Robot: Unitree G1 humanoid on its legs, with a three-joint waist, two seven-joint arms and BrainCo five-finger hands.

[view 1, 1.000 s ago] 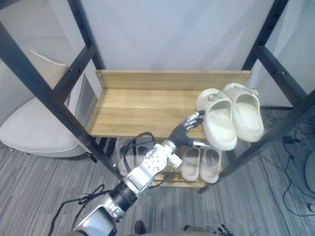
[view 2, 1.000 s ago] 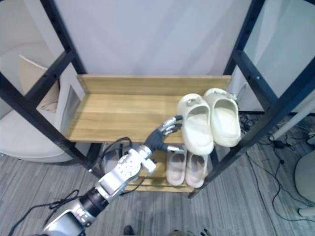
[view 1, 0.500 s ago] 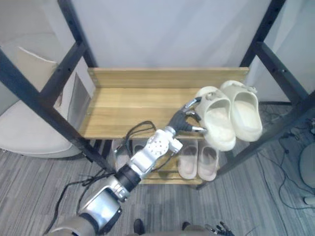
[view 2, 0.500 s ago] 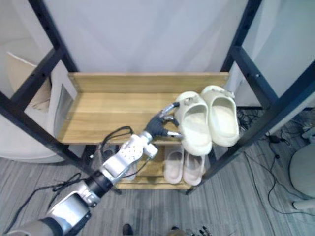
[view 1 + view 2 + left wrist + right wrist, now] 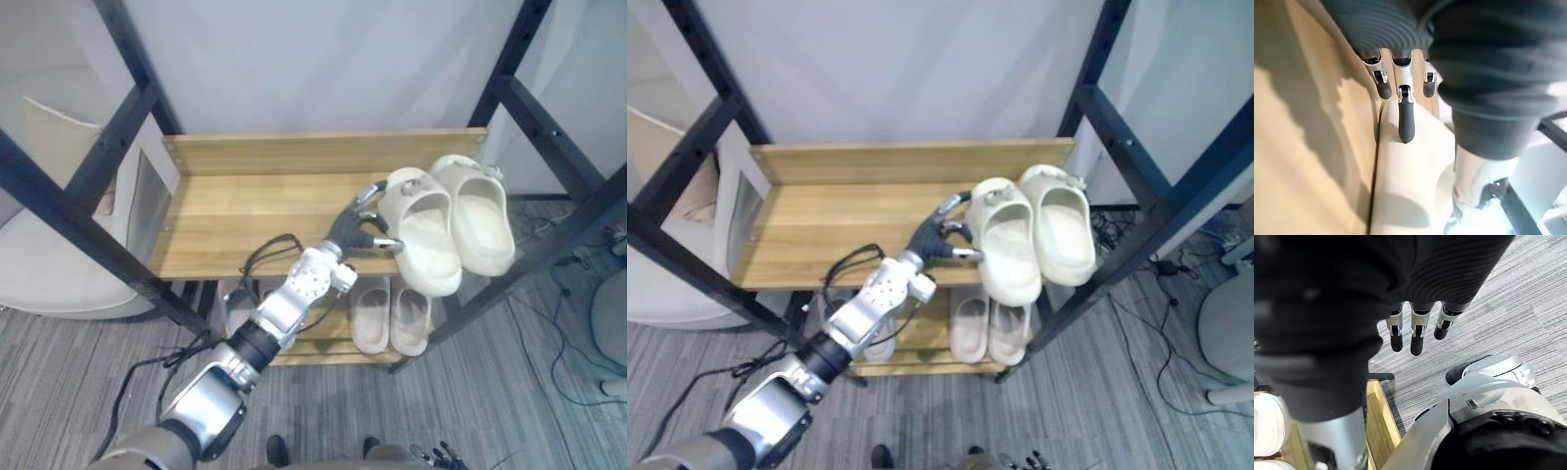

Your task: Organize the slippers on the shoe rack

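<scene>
Cream clog slippers [image 5: 428,235] sit paired at the right end of the rack's top wooden shelf [image 5: 245,211]. The left hand [image 5: 355,227] presses spread, uncurled fingers against the left slipper's side, grasping nothing. The right hand [image 5: 1415,333] hangs relaxed above grey carpet [image 5: 1508,298].

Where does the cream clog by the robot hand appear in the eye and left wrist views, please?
Left eye view: cream clog right of centre on the upper shelf.
Right eye view: likewise, same shelf.
Left wrist view: just past the fingers, at.
Shared landmark: left robot hand against its side.
</scene>
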